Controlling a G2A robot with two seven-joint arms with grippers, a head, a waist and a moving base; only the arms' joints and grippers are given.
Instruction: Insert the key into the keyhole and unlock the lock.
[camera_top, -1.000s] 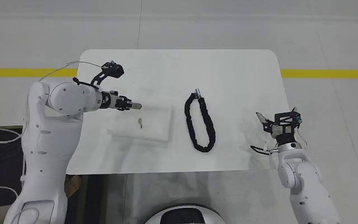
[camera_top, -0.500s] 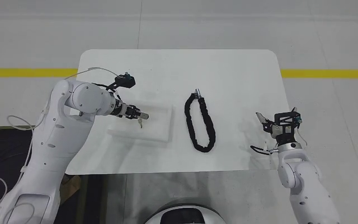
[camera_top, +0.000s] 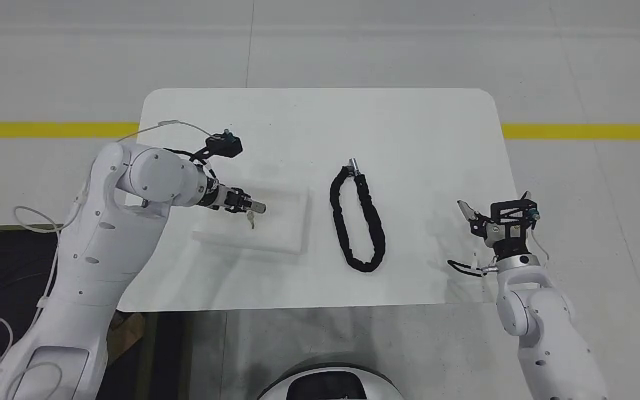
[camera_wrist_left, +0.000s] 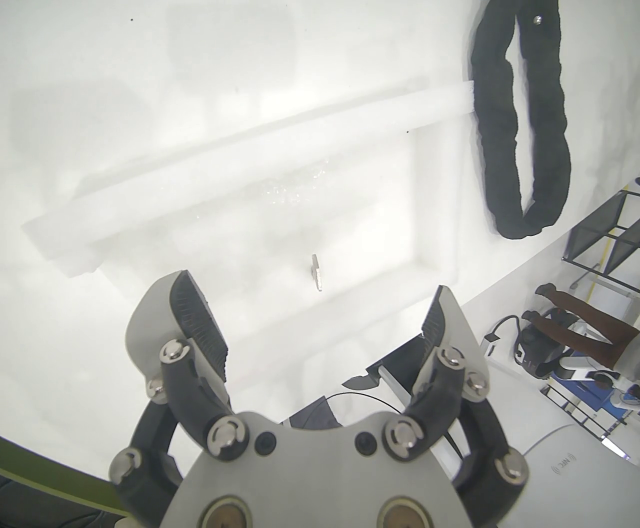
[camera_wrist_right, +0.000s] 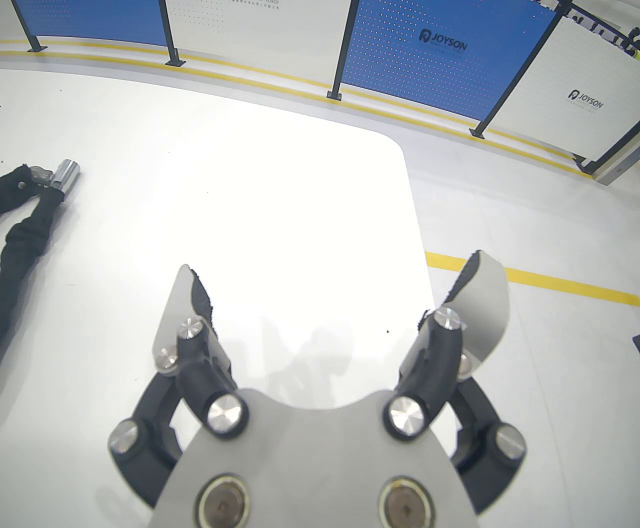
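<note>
Key (camera_wrist_left: 316, 272), thin flat metal, lies ahead of the wide-spread left gripper (camera_wrist_left: 314, 295), ringed by the raised walls of a white foam tray (camera_wrist_left: 436, 200).

Swings the left arm's shoulder and elbow in toward the surface (camera_top: 420, 130). Carries the left gripper (camera_top: 258, 207) from the far rim of the white foam tray (camera_top: 285, 228) in over it, to well above the key (camera_top: 251, 222). Completes all of this within the first half second.
</note>
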